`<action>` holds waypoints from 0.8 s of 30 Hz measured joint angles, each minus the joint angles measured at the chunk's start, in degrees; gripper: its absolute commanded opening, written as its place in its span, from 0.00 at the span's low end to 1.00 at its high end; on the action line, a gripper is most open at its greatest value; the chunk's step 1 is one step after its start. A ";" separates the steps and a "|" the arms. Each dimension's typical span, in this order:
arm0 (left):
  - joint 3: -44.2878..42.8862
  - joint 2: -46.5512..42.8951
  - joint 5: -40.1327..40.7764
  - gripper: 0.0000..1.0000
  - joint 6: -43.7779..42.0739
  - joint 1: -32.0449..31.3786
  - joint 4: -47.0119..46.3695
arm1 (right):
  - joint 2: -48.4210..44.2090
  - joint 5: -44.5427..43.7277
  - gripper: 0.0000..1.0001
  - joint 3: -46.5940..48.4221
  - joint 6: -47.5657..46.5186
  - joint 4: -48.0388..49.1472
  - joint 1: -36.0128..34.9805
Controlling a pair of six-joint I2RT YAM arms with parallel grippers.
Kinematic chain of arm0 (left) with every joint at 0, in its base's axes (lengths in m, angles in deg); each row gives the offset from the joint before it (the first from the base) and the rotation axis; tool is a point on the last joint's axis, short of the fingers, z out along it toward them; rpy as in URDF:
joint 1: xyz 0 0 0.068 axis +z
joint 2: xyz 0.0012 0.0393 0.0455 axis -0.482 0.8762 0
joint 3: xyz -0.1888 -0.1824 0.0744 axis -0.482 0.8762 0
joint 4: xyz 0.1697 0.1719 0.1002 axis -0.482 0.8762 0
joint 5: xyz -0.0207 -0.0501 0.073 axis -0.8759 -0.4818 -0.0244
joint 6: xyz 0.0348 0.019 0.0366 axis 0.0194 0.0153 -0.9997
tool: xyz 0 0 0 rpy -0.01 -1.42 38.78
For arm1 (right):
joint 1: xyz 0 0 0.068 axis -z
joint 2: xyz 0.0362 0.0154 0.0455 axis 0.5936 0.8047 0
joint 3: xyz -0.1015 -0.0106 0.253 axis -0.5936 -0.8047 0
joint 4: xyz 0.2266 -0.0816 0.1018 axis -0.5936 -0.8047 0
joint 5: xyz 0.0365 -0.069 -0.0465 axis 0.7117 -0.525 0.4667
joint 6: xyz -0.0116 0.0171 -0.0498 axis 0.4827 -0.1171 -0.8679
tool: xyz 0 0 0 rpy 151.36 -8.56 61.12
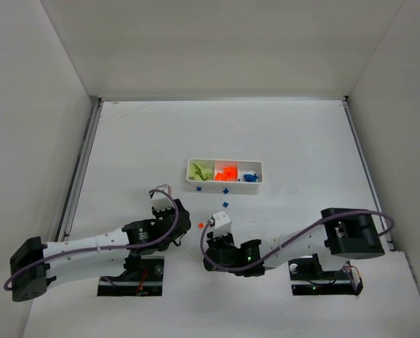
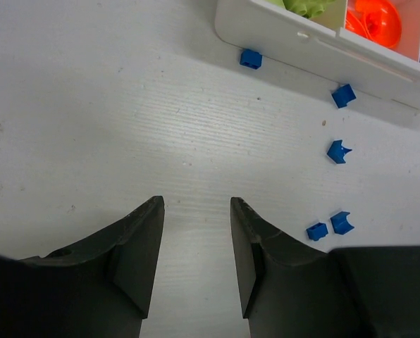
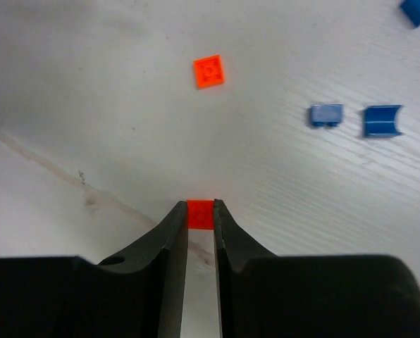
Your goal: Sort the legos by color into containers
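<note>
1. The right gripper (image 3: 201,208) pinches an orange brick (image 3: 201,215) by its flat sides, a hold that looks fit for carrying it to the orange pile (image 1: 226,172) midway along the tray (image 1: 224,187).
2. That tray lies at 12 o'clock from the right gripper and at 1 to 2 from the left.
3. A second orange brick (image 3: 209,71) waits at that gripper's 12 o'clock, and blue bricks (image 3: 326,115) lie at 2.
4. The left gripper (image 2: 196,204) hangs spread and empty.
5. No writing is readable anywhere.
</note>
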 measured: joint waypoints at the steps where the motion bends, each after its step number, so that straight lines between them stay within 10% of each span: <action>1: 0.28 0.04 -0.09 0.41 -0.02 -0.35 -0.42 | -2.05 -0.24 0.22 -1.07 0.13 -0.57 0.00; 13: 0.98 12.37 -1.55 0.44 -0.46 -8.50 -9.22 | -22.93 2.89 0.22 -4.02 -13.70 3.02 22.62; 21: -0.57 19.96 -1.73 0.44 -1.55 -10.84 -12.17 | -14.19 12.98 0.23 1.20 -21.24 7.69 40.06; 24: -1.38 21.55 -1.44 0.44 -2.14 -11.19 -12.52 | -9.35 15.34 0.37 4.90 -22.67 8.02 41.31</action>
